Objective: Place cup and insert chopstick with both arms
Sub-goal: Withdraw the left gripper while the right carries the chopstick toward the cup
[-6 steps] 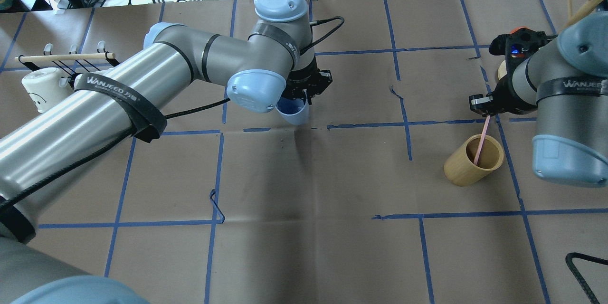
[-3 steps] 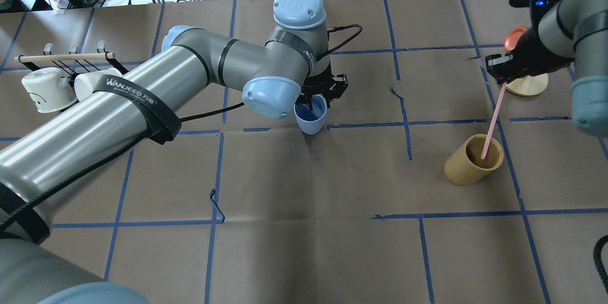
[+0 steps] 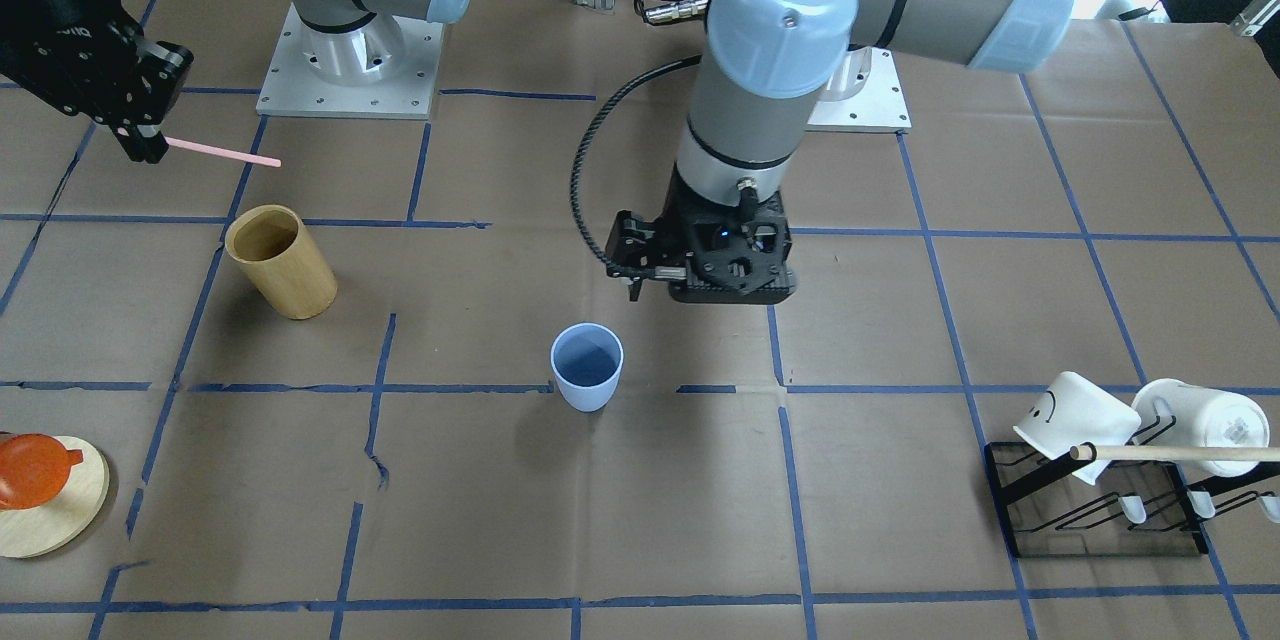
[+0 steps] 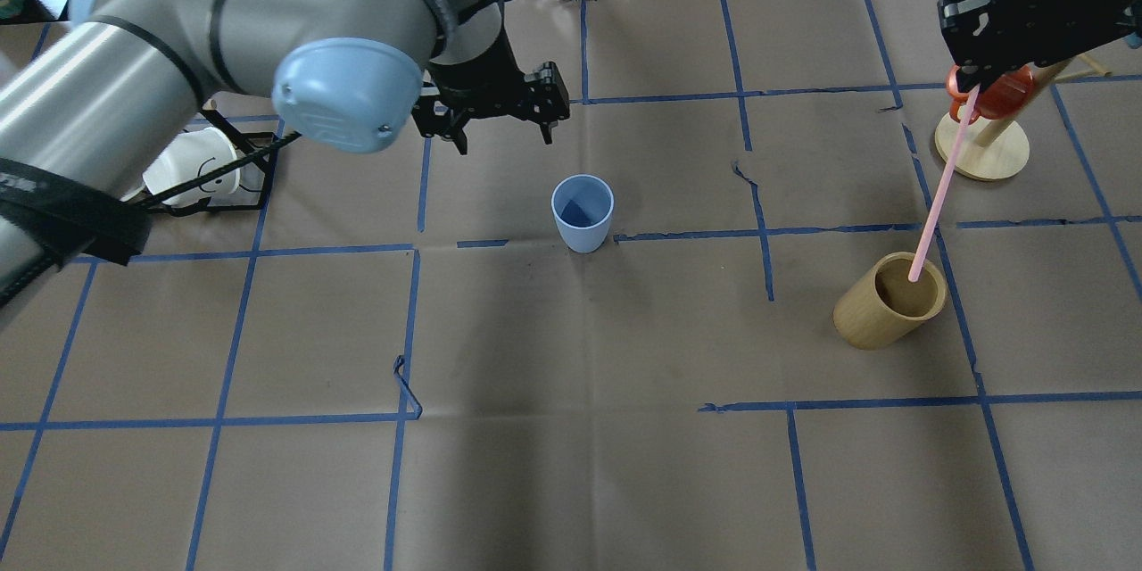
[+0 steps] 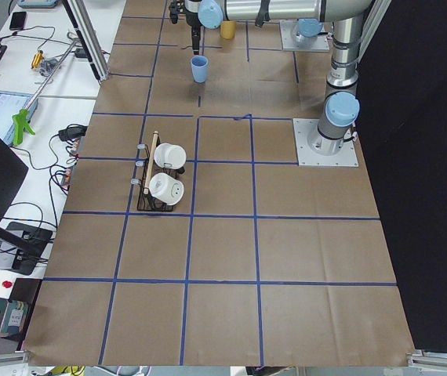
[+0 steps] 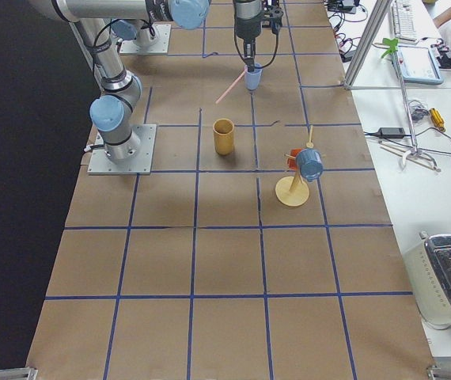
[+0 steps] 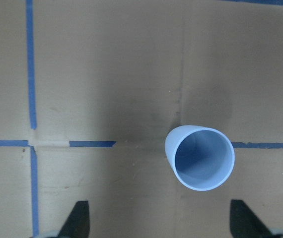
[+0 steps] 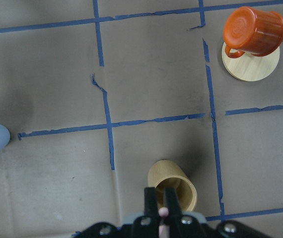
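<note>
- So, cup (image 4: 582,212) stands upright mid-table: placing looks done; my left gripper (image 4: 504,139) hangs wide open, empty.
- My right gripper (image 8: 162,201) pinches the chopstick (image 4: 932,196) above the wooden holder (image 4: 879,314); it's just been lifted out.

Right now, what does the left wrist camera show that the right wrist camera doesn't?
Only the left wrist view: the whole blue cup, upright and empty, seen down its mouth, with the left gripper open in front of it. Only the right wrist view: the right gripper shut on the pink chopstick, the bamboo holder, and the orange mug on its wooden stand. Both: the brown table with blue tape; the right wrist view catches only a sliver of the cup.
</note>
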Tool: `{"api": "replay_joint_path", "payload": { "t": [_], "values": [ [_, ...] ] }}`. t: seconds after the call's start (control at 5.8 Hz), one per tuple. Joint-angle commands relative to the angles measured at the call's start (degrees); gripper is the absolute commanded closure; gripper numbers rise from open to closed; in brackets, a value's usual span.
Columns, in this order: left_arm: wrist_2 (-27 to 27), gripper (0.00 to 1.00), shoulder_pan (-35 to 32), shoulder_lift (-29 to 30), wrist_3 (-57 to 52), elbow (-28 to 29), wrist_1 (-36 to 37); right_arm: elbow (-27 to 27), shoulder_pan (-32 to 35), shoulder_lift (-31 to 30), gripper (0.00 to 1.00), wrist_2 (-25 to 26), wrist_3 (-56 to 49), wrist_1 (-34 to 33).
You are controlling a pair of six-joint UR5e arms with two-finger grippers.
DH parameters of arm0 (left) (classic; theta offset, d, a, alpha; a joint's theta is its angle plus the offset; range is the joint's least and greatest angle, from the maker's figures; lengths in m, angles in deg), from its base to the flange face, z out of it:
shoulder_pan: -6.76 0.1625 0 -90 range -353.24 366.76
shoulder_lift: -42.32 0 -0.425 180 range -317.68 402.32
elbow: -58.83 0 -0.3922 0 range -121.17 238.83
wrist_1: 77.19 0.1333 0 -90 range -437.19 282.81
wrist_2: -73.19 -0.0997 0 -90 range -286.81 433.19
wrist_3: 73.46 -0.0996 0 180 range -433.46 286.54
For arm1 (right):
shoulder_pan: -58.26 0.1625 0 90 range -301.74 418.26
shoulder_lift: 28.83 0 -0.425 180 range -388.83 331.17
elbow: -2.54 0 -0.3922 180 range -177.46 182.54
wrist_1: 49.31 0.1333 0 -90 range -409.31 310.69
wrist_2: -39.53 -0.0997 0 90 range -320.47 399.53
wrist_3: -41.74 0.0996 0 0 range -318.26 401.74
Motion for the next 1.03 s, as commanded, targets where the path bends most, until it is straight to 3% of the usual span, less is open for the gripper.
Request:
{"api": "replay_joint_path", "payload": {
  "t": [0.0,0.17,0.52,0.86],
  "values": [
    [-3.4,0.02,6.9,-5.0,-5.3,-0.6,-7.3,8.8,4.8,6.4,0.91,0.6,5.5,3.0],
    [-5.5,0.02,10.2,-8.6,-8.5,-1.3,-13.6,13.8,8.6,11.4,0.91,1.2,9.8,3.0],
    [-5.8,0.02,10.8,-10.0,-9.3,-1.1,-14.4,26.0,19.3,21.9,0.92,4.4,21.5,3.7],
    [-5.9,0.02,10.7,-9.7,-9.3,-1.1,-14.4,30.9,28.6,27.2,0.92,4.5,35.6,3.3]
  ]
}}
